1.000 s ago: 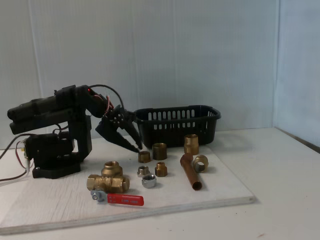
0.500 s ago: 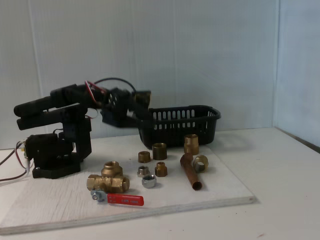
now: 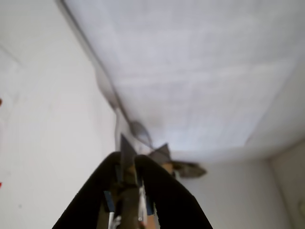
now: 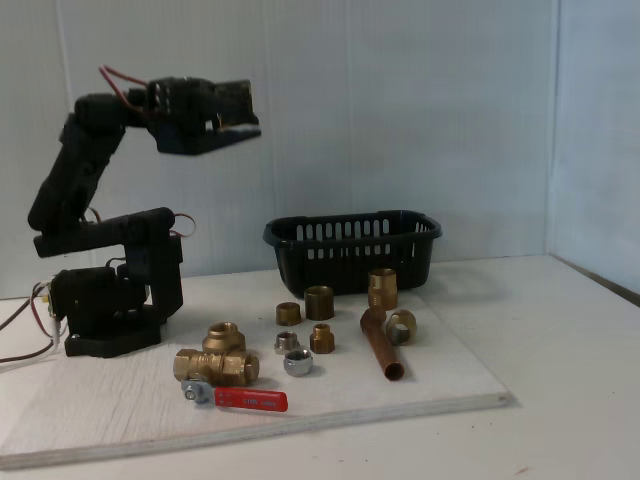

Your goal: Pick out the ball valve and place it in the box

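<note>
The ball valve (image 4: 216, 364), brass with a flat red lever (image 4: 251, 400), lies on the white board at front left in the fixed view. The box (image 4: 354, 246), a black slotted basket, stands behind the fittings. My gripper (image 4: 252, 122) is raised high at upper left, pointing right, far above the valve and left of the box. In the wrist view my gripper (image 3: 127, 155) has its dark fingers (image 3: 157, 186) closed together with nothing between them, aimed at a blurred white wall.
Several small brass couplings (image 4: 319, 301) and silver nuts (image 4: 297, 363) lie in the middle of the white board (image 4: 130, 410), with a copper pipe piece (image 4: 381, 345) to their right. The arm's black base (image 4: 105, 305) stands at the left.
The arm has swung up from table height beside the fittings to high above the board. The gripper went from pointing down to pointing level to the right, and its jaws stayed closed.
</note>
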{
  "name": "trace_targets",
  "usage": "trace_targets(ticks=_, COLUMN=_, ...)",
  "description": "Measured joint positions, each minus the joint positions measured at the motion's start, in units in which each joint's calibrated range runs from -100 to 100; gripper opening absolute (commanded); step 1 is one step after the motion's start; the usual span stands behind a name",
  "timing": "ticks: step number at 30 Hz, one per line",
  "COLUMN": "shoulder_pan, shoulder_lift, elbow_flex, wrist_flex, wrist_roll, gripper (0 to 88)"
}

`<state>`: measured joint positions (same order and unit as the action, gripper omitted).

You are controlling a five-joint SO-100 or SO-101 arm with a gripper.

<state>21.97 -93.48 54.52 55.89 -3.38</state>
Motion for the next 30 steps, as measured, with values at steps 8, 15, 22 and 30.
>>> trace_targets(ticks=8, shoulder_pan=0.7, shoulder_lift=24.8, elbow_flex=-21.9, wrist_flex=3.2, wrist_roll=-0.2, gripper=0.9)
trace_targets(ticks=15, shoulder_pan=2.7, shoulder_lift=46.2, elbow_flex=-38.8, wrist_flex=13.2, wrist_roll=-0.3, gripper=0.9)
trace_targets(ticks=22, shoulder_pan=5.1, shoulder_lift=64.2, elbow_flex=-49.5, wrist_flex=20.5, wrist_roll=-0.3, gripper=0.9)
trace_targets(ticks=30, shoulder_pan=7.8, shoulder_lift=81.0, elbow_flex=-61.2, wrist_flex=28.2, wrist_roll=-0.3, gripper=0.9)
